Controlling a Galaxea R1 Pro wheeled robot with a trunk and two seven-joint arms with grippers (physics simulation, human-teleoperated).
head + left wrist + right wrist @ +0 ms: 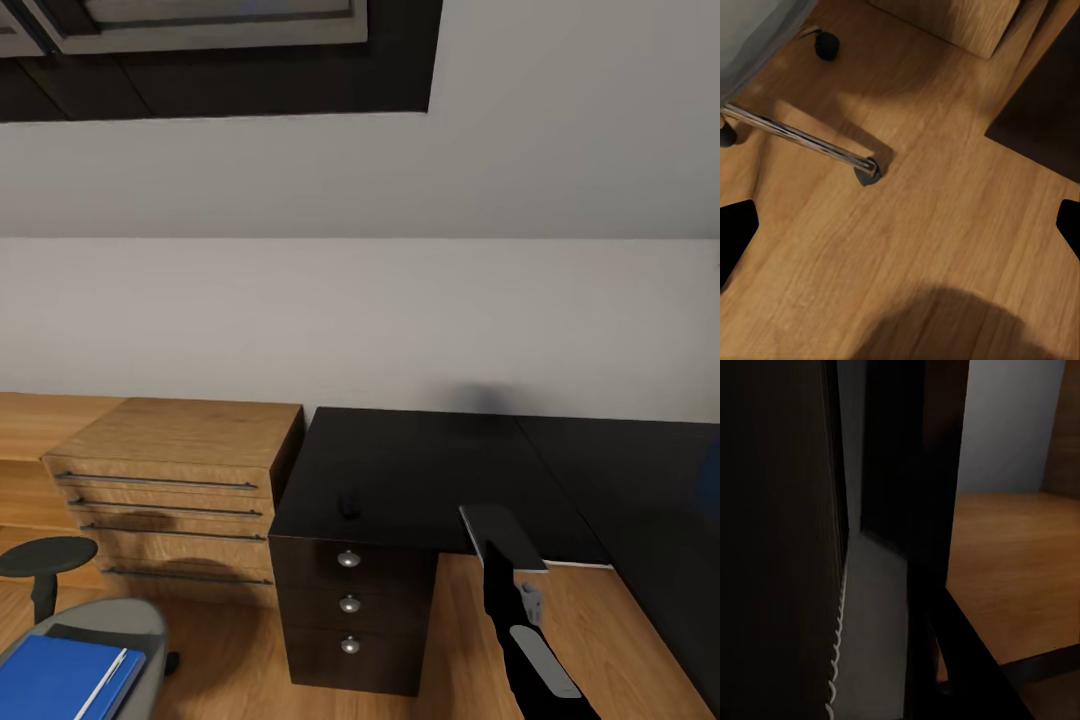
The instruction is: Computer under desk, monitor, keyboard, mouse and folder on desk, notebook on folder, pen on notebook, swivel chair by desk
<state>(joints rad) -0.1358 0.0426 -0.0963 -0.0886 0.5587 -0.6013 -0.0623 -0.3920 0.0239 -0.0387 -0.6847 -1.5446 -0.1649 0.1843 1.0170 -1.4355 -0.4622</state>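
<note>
Right gripper (505, 545) clamps the notebook (500, 535) just off the desk (420, 470) edge; the folder (60, 675) likely goes first.

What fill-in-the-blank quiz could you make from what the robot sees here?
1. The blue folder lies on the seat of the ____.
2. The mouse sits on the black ____.
3. The drawer unit under the black top has ____ round silver knobs.
4. The chest of drawers beside it is made of light ____.

Missing words: swivel chair; desk; three; wood
</note>
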